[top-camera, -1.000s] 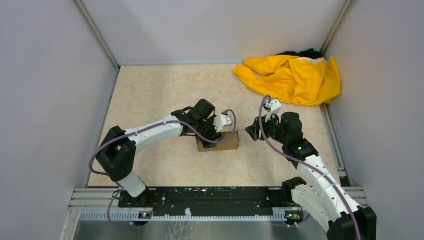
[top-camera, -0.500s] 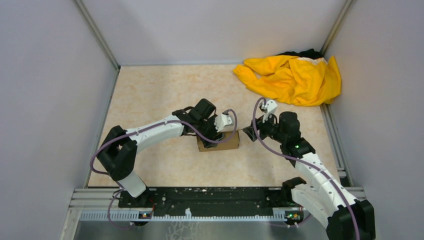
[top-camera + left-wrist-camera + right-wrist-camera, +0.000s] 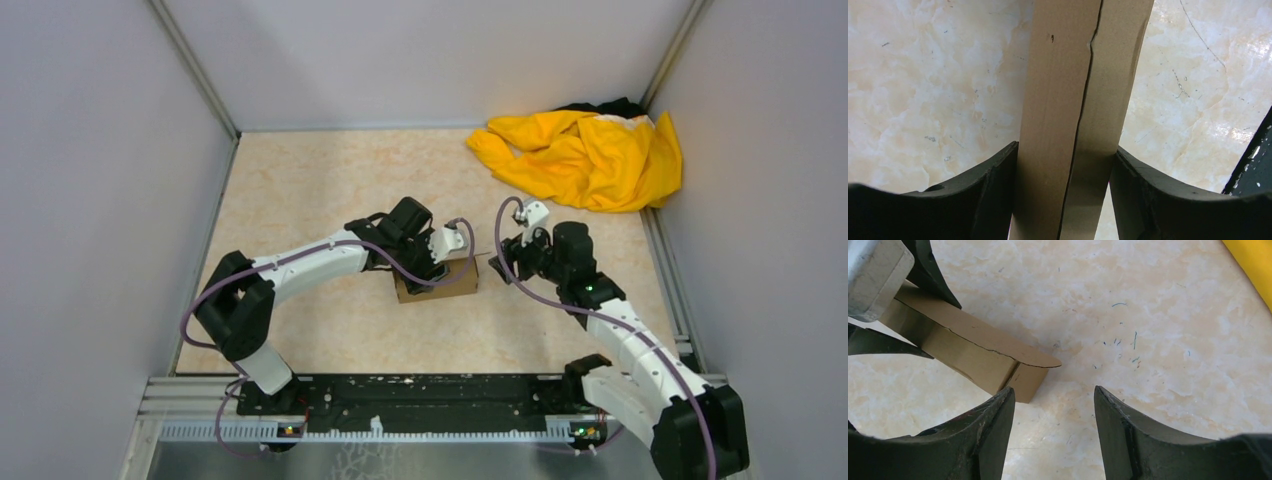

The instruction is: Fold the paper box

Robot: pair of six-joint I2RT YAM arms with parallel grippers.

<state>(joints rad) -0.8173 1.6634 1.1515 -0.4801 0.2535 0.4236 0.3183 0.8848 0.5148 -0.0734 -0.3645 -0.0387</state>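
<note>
The paper box (image 3: 440, 284) is a small brown carton on the table's middle. My left gripper (image 3: 445, 262) is shut on it from above; in the left wrist view the carton (image 3: 1078, 100) fills the gap between my black fingers (image 3: 993, 190), a seam running down its top. My right gripper (image 3: 500, 262) is open and empty just right of the box. In the right wrist view the box's end (image 3: 973, 352) with a rounded flap sticking out lies ahead of my left finger (image 3: 993, 425), apart from it.
A crumpled yellow cloth (image 3: 585, 155) lies at the back right corner, its edge in the right wrist view (image 3: 1255, 260). Grey walls enclose the table on three sides. The arm bases sit on a black rail (image 3: 420, 400) at the near edge.
My right gripper has moved a little lower, beside the box's right end. The left gripper and the box have stayed put.
</note>
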